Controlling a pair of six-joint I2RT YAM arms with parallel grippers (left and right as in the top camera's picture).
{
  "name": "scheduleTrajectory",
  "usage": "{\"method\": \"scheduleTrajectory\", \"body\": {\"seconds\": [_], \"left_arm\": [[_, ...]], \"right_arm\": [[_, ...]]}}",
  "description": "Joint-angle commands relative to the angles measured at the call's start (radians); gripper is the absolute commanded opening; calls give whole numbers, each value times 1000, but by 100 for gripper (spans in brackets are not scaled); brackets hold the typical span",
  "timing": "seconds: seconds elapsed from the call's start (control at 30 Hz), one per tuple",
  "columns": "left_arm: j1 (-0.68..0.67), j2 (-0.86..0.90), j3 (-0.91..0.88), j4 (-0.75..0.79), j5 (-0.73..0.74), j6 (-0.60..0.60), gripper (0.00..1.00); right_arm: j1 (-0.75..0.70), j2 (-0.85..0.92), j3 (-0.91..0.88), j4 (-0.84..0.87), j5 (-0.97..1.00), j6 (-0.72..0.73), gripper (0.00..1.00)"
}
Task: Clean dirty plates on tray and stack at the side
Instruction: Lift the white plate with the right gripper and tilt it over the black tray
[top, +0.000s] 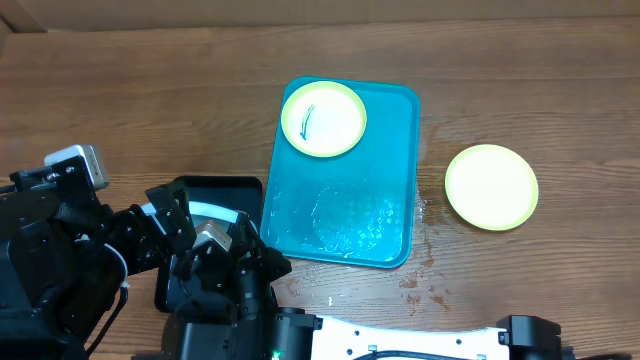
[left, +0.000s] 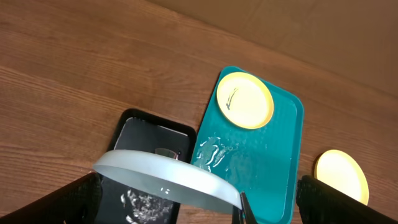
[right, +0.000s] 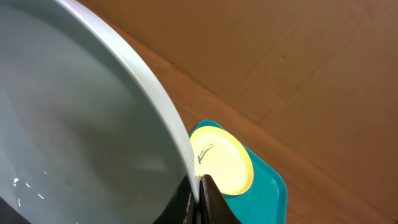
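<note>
My right gripper (right: 200, 200) pinches the rim of the light blue plate (left: 165, 175), tilted above the black tray (left: 140, 134) just left of the turquoise tray (top: 395, 150). My left gripper (left: 199, 196) gapes wide, apparently holding nothing. A smeared yellow-green plate (top: 323, 118) sits in the turquoise tray's far-left corner; a second yellow-green plate (top: 491, 187) lies off it to the right.

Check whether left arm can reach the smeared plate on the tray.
Probably not directly: the light blue plate, pinched by the right tool, sits across the open left tool. The smeared plate itself lies uncovered.
</note>
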Motion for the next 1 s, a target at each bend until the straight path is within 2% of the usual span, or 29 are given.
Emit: {"method": "scheduleTrajectory", "body": {"seconds": [0.0, 0.87, 0.97], "left_arm": [[5, 2, 14, 2, -11, 15, 100], [5, 2, 14, 2, -11, 14, 100], [5, 2, 14, 2, -11, 14, 100]], "right_arm": [[14, -19, 16, 2, 27, 4, 4], [-17, -19, 16, 2, 26, 9, 4], [-32, -24, 16, -13, -60, 14, 5]]}}
